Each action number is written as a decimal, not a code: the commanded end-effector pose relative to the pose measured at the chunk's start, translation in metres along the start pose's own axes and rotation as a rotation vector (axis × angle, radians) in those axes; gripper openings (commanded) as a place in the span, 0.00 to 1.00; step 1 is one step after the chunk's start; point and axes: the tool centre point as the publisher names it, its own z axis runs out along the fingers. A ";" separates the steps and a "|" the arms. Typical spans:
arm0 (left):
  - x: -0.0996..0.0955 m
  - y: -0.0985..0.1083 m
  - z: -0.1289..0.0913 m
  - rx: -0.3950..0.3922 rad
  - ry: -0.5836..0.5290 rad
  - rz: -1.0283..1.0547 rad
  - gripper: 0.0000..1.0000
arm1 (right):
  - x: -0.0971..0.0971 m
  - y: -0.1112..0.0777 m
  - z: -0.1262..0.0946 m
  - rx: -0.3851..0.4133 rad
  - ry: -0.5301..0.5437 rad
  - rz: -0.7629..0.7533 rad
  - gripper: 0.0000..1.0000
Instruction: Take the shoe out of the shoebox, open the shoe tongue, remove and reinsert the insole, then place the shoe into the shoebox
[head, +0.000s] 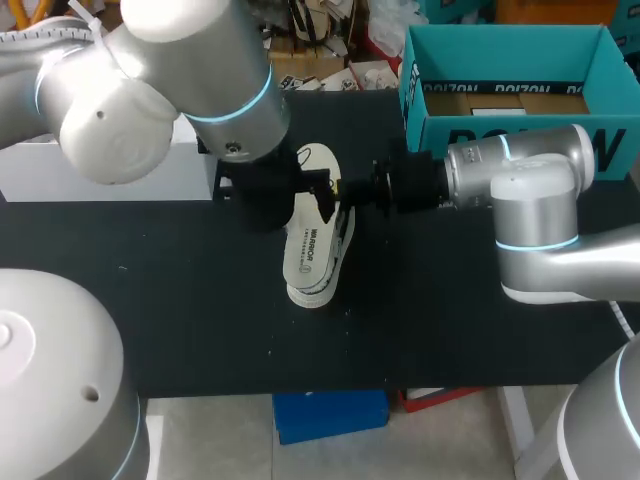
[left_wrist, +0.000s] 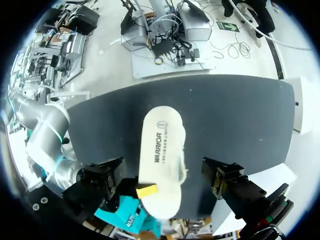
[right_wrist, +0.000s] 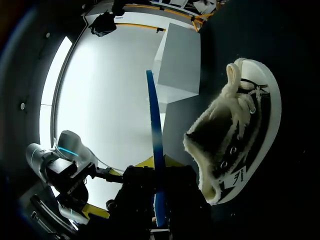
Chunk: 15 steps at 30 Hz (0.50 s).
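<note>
Black table (head: 450, 330) with shoe (head: 340, 245), shoebox (head: 425, 125)

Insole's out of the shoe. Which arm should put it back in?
Right, probably. Its tool is shut on the insole, and the shoe stands upright just below it, fleecy opening toward the insole.

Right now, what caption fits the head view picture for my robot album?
Left arm and right arm meet at a cream insole and shoe on the black table, shoebox nearby.

One shoe (right_wrist: 240, 135), one insole (left_wrist: 160, 150), one teal shoebox (head: 425, 135), one white box (right_wrist: 180, 65).
</note>
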 end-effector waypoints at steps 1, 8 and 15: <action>0.005 -0.014 -0.003 -0.036 -0.011 0.002 1.00 | 0.000 0.000 0.001 -0.003 0.000 0.000 0.00; 0.006 -0.025 0.002 0.011 -0.065 0.014 1.00 | 0.000 0.000 0.001 -0.003 0.000 0.000 0.00; 0.009 -0.025 -0.007 0.077 -0.483 0.052 1.00 | 0.000 0.000 0.001 -0.003 0.000 0.000 0.00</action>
